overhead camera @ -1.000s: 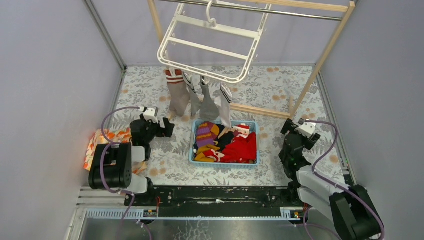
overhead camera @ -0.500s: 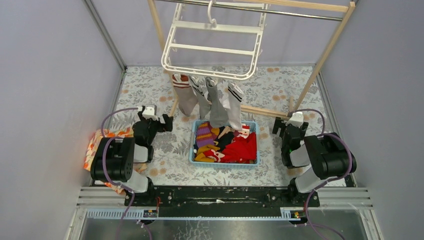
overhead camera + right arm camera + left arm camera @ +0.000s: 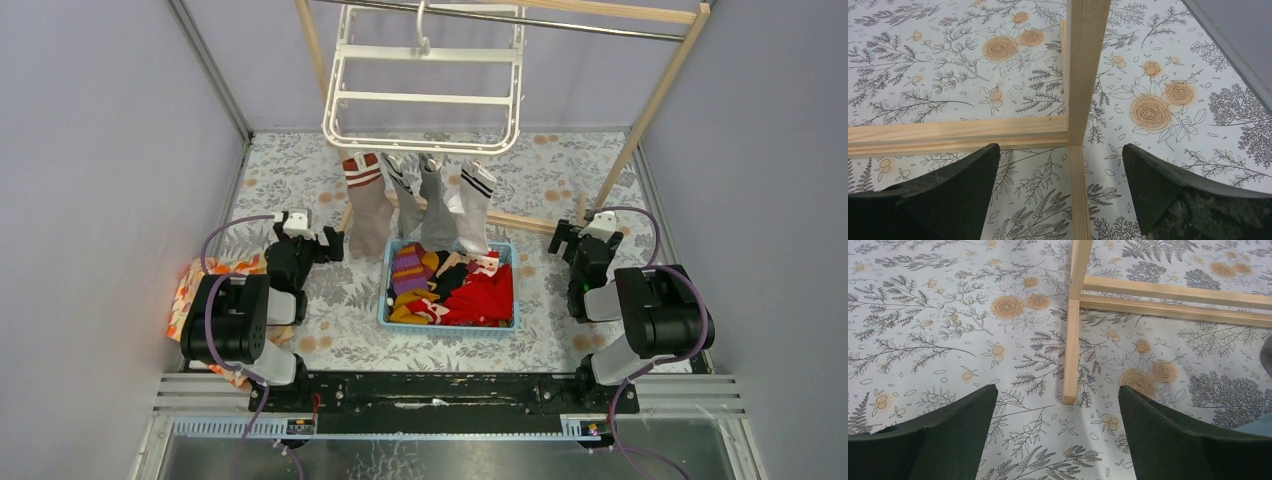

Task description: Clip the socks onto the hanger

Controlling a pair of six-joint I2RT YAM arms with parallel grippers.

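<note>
Now | four socks (image 3: 437, 212) hang clipped under hanger (image 3: 430, 98), upper centre | left end effector (image 3: 1057, 392) open, empty | right end effector (image 3: 1060, 150) open, empty

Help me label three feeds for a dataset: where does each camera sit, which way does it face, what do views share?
Top external: high behind the arms, looking down at hanger, socks and basket; both arms, left gripper and right gripper show.
Left wrist: on the left arm, facing down at floral tablecloth and wooden rack foot; its open fingers show.
Right wrist: likewise, over the rack's corner joint; open fingers show.
Shared: all three see the rack's base.
</note>
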